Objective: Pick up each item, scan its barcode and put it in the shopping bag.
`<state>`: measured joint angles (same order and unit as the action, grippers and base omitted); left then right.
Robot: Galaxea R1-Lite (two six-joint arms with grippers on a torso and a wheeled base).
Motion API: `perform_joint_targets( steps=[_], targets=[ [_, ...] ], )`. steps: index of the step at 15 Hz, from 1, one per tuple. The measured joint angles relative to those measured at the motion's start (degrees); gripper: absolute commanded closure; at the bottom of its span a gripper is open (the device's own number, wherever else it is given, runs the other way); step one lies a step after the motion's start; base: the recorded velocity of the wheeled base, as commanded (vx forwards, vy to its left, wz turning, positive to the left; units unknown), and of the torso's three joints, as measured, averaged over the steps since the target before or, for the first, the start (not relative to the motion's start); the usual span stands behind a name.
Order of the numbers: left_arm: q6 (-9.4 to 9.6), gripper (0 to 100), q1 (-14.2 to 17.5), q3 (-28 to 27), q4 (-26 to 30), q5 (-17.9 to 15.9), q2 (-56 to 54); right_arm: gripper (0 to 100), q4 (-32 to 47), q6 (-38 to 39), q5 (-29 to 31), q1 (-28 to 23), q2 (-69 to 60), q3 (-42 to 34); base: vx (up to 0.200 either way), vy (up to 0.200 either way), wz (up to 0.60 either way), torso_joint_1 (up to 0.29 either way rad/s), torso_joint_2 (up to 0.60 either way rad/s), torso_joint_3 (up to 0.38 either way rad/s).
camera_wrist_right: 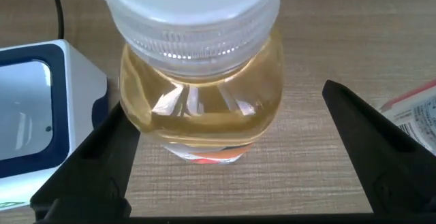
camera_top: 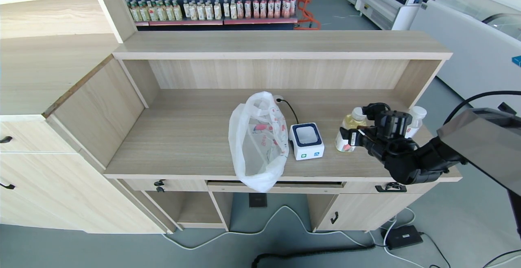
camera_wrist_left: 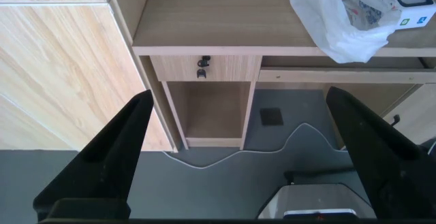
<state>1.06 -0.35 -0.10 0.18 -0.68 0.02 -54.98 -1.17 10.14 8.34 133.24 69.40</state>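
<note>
A clear bottle of yellow drink point(camera_top: 348, 132) with a white cap stands on the wooden counter point(camera_top: 191, 137), right of the white barcode scanner point(camera_top: 306, 139). My right gripper point(camera_top: 360, 134) is at that bottle, open. In the right wrist view the bottle point(camera_wrist_right: 204, 94) stands between the two fingers point(camera_wrist_right: 92, 169), which do not touch it. A second white-capped bottle point(camera_top: 416, 120) stands behind the right arm. The white plastic shopping bag point(camera_top: 258, 141) lies open left of the scanner, hanging over the front edge. My left gripper point(camera_wrist_left: 238, 163) is open and empty, high in front of the counter.
The counter has a raised back shelf point(camera_top: 281, 44) and side walls. A black cable point(camera_top: 291, 111) runs from the scanner to the back. Drawers and an open knee space point(camera_wrist_left: 211, 108) lie under the counter. Cables and a power brick point(camera_top: 403, 236) lie on the floor.
</note>
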Motion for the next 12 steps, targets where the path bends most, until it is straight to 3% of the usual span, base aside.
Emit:
perform_joint_targets(
  steps=[9,10,12],
  targets=[
    [0.0,0,0.0,0.0,0.0,0.0,0.0,0,0.5,-3.0,-8.1,-2.1,1.3,2.1,0.0,0.0,0.0,0.0,0.0,0.0],
    [0.0,0,0.0,0.0,0.0,0.0,0.0,100,0.5,-3.5,-8.6,-2.3,1.4,2.1,0.0,0.0,0.0,0.0,0.0,0.0],
    [0.0,0,0.0,0.0,0.0,0.0,0.0,100,0.3,-4.6,-9.2,-2.4,1.6,2.2,0.0,0.0,0.0,0.0,0.0,0.0]
  ],
)
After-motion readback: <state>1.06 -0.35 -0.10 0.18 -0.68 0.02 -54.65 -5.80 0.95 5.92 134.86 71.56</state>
